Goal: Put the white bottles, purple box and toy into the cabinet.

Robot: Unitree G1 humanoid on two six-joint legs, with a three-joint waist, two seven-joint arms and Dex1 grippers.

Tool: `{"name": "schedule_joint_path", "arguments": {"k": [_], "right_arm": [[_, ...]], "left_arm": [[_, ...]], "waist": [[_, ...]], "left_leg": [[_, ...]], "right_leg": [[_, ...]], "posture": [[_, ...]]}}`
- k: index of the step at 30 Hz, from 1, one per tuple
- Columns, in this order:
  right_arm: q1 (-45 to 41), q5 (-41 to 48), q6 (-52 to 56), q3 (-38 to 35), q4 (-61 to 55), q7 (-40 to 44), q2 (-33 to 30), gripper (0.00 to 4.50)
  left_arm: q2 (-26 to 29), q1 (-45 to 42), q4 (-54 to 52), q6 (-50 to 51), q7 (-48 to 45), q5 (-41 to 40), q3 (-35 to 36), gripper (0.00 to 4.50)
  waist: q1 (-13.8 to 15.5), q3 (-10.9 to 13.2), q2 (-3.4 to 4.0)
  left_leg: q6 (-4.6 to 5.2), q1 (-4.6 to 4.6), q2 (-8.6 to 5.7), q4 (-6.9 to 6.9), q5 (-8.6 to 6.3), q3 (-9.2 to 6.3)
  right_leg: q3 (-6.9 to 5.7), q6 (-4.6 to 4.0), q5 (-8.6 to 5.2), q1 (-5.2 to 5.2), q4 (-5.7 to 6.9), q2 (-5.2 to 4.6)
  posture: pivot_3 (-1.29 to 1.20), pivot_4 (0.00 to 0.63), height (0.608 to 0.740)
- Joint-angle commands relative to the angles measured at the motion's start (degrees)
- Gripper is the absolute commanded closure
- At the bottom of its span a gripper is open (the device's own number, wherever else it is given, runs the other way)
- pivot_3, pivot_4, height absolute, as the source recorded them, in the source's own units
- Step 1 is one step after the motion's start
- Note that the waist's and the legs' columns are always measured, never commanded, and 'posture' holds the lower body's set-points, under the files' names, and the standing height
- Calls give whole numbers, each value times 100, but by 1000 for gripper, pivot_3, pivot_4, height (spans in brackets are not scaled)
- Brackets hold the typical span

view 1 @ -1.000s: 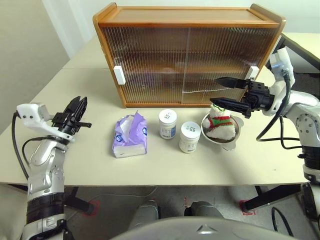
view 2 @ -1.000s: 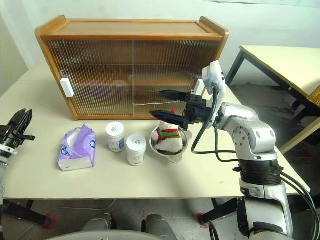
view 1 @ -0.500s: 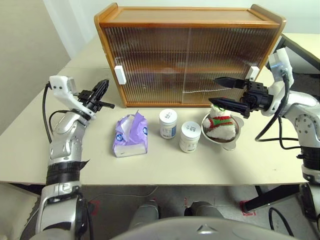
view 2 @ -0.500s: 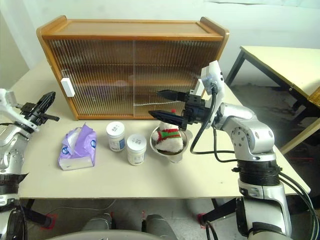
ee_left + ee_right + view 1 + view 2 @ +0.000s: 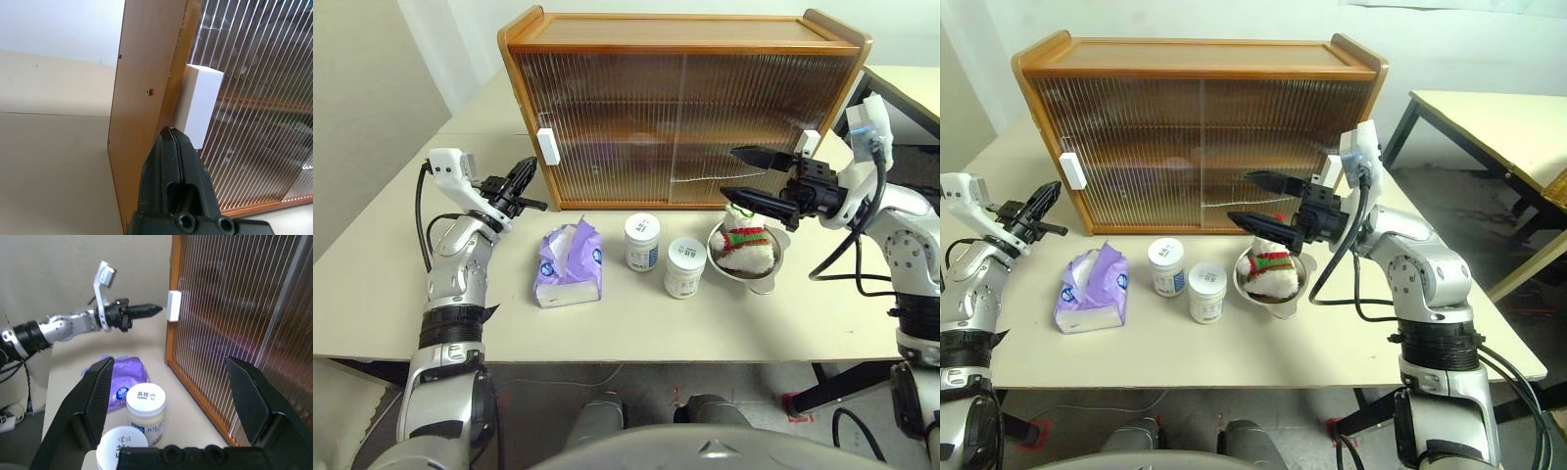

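My left gripper (image 5: 530,166) has its fingers pressed together, empty, tips just beside the white handle (image 5: 546,147) at the left end of the cabinet (image 5: 685,108); whether they touch it I cannot tell. A second ago this gripper sat well apart from the cabinet, over the table (image 5: 401,294); it has since swung in towards the handle. I judge that this sets up sliding the left door, the step needed before anything goes inside.

My right gripper (image 5: 754,176) hangs with fingers spread wide, holding nothing, in front of the cabinet's right half and above the toy (image 5: 744,245), its position unchanged.

In front of the cabinet stand the purple box (image 5: 568,264), the white bottles (image 5: 642,241) (image 5: 685,267) and the toy in its steel bowl (image 5: 769,277), all unmoved. Both doors remain closed.
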Motion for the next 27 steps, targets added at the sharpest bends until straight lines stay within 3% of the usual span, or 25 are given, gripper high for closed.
{"name": "schedule_joint_path", "arguments": {"k": [1, 27], "right_arm": [[46, 158, -118, -150, -100, 5, 71, 0], [196, 301, -236, -138, -15, 31, 76, 0]], "left_arm": [[-60, -133, 206, -103, -56, 87, -62, 4461], [-216, -968, 1456, -751, -947, 376, -406, 4461]], "waist": [[-6, 0, 0], [-32, 1, 0]], "left_leg": [[1, 0, 0, 1, 0, 0], [8, -5, 11, 16, -1, -4]], "right_leg": [[0, 0, 0, 0, 0, 0], [1, 13, 7, 9, -8, -9]], "posture": [[-71, 0, 740], [-84, 0, 740]]}}
